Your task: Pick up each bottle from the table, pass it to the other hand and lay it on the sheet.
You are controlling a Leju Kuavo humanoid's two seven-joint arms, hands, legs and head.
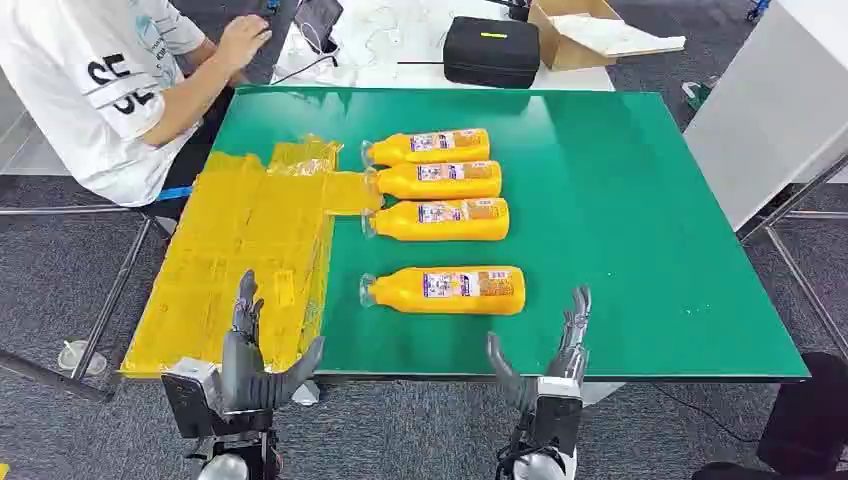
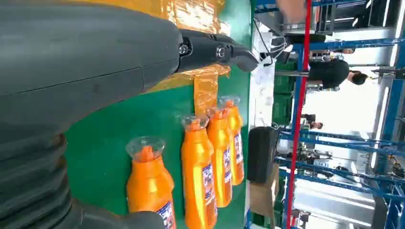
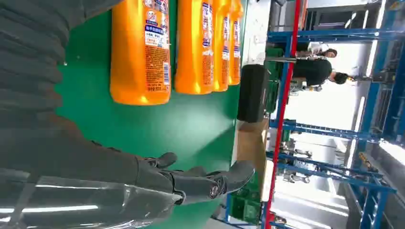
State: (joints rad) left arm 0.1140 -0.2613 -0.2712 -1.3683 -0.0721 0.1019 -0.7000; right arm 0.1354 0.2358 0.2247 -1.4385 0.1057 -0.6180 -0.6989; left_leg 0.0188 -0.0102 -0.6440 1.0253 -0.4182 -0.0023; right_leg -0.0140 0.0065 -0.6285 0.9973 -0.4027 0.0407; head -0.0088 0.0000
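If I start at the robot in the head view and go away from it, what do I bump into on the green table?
Nearest orange bottle → second orange bottle → third orange bottle → farthest orange bottle.

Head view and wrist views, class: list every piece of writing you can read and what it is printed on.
"SE": large black letters, partly cut off, on the sleeve of the person's white shirt.
Bottle labels: printed text and pictures, too small to read.
Label on the nearest bottle in the right wrist view: rows of fine print, too blurred to read.
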